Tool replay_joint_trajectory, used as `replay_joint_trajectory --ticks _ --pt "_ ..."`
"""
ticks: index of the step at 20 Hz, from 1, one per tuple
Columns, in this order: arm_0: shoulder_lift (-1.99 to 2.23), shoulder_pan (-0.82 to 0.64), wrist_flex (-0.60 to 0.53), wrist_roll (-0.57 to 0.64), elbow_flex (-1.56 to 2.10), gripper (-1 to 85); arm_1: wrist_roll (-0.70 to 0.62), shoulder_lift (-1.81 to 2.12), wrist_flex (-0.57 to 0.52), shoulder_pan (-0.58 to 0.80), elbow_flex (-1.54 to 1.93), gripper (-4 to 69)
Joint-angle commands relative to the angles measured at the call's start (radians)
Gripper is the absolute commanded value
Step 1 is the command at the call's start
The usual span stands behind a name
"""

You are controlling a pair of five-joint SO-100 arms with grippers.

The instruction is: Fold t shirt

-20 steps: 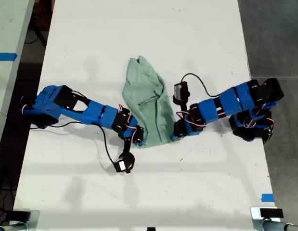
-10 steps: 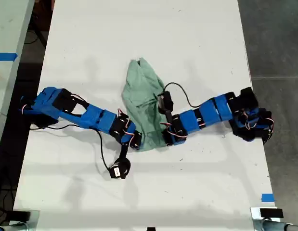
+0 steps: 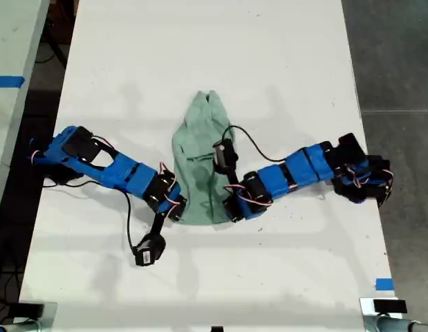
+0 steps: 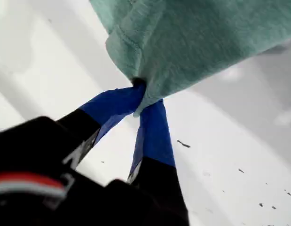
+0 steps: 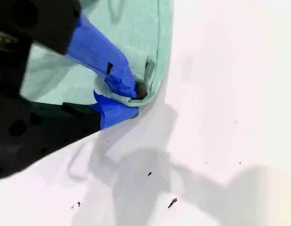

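Both arms reach low across the white table [image 3: 283, 62] toward its middle, one from each side of the exterior view. The t shirt [image 3: 200, 162] lies bunched between them. My first gripper [image 4: 141, 96] pinches a hemmed corner tight. My second gripper [image 5: 124, 96] is clamped on another hem corner, just off the tabletop.
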Motion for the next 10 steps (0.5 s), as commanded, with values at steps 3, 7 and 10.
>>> replay_joint_trajectory --ticks 3,7,10 --pt "0.328 -0.064 0.051 0.063 0.028 -0.1 -0.129 0.308 -0.069 0.054 0.000 -0.9" --pt "0.511 -0.242 0.058 0.138 0.149 -0.1 -0.207 0.491 -0.121 0.213 0.135 -0.9" --pt "0.634 -0.454 0.054 0.190 0.273 -0.1 -0.253 0.581 -0.137 0.371 0.222 -0.9"
